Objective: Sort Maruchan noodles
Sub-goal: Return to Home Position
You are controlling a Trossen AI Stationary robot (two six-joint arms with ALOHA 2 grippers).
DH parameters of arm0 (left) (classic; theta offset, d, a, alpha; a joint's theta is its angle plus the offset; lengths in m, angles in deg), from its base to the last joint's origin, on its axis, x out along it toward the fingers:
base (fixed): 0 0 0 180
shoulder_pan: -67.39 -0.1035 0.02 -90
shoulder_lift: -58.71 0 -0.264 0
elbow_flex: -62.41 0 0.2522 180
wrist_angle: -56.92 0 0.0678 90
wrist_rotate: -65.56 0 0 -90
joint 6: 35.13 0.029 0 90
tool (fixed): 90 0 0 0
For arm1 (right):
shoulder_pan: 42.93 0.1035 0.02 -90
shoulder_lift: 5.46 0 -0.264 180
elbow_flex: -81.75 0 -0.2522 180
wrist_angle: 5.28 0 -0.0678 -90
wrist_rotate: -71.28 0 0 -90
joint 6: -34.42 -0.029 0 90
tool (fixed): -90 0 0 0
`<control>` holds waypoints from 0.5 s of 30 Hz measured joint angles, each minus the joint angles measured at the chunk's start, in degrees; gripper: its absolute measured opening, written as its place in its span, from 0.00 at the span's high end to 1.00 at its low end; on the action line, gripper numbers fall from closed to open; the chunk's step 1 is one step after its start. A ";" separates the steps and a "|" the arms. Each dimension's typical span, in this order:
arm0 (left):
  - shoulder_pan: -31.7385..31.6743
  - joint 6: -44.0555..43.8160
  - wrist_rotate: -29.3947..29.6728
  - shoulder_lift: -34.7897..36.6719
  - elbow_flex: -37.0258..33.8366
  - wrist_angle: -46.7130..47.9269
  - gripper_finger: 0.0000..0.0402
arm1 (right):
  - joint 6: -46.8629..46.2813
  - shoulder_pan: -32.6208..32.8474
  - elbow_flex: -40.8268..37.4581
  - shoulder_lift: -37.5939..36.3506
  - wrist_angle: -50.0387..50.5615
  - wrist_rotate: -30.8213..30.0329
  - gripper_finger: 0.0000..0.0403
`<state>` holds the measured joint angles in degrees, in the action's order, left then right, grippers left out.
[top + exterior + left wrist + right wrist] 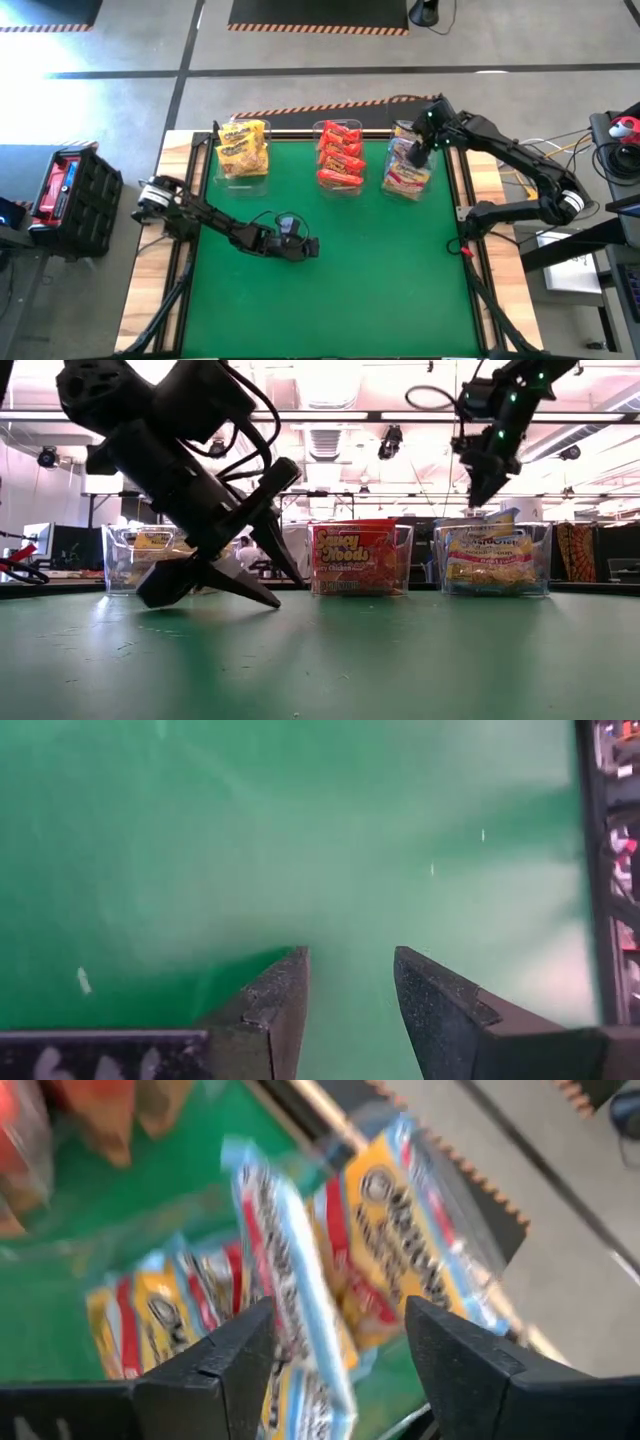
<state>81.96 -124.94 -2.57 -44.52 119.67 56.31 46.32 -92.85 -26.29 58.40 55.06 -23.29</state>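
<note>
I work on a green mat (pixel 380 290) with wooden strips (pixel 150 300) down its left and right sides. Around it is grey floor, with striped tape at the top of the high view and a black crate (pixel 65 185) at the left.

The Maruchan noodles (pixel 340 165) sit in three clear bins along the mat's top edge. Yellow packs (pixel 245 148) are in the left bin (pixel 112 565), red packs (pixel 338 145) in the middle bin (pixel 405 555) and pale blue-edged packs (pixel 405 175) in the right bin (pixel 540 560).

My left gripper (pixel 305 248) lies low over the mat, left of centre, with its fingers spread and nothing between them. My right gripper (pixel 418 150) hangs above the right bin, fingers also apart and gripping nothing, with a pack standing on edge below the gap.

From the bins down to the bottom edge, the green carries only my left arm.
</note>
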 joint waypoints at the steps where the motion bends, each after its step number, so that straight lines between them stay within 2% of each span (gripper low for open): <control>1: -0.45 0.92 0.22 0.49 -0.10 0.26 0.67 | -0.03 0.01 1.13 -0.04 0.06 0.01 0.47; 8: -4.65 11.08 -0.32 7.69 -0.37 4.26 0.67 | -1.27 0.01 9.81 -0.09 3.53 0.57 0.48; 11: -7.08 16.43 -1.65 12.82 -0.37 6.56 0.67 | -3.37 0.01 13.46 -0.09 6.84 0.83 0.48; 15: -9.52 23.11 -1.96 21.35 -0.54 13.74 0.67 | -3.82 0.01 18.02 -0.13 12.88 4.90 0.48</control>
<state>72.45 -101.83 -4.52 -23.18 119.13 70.05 42.50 -92.84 -8.27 58.27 67.94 -18.38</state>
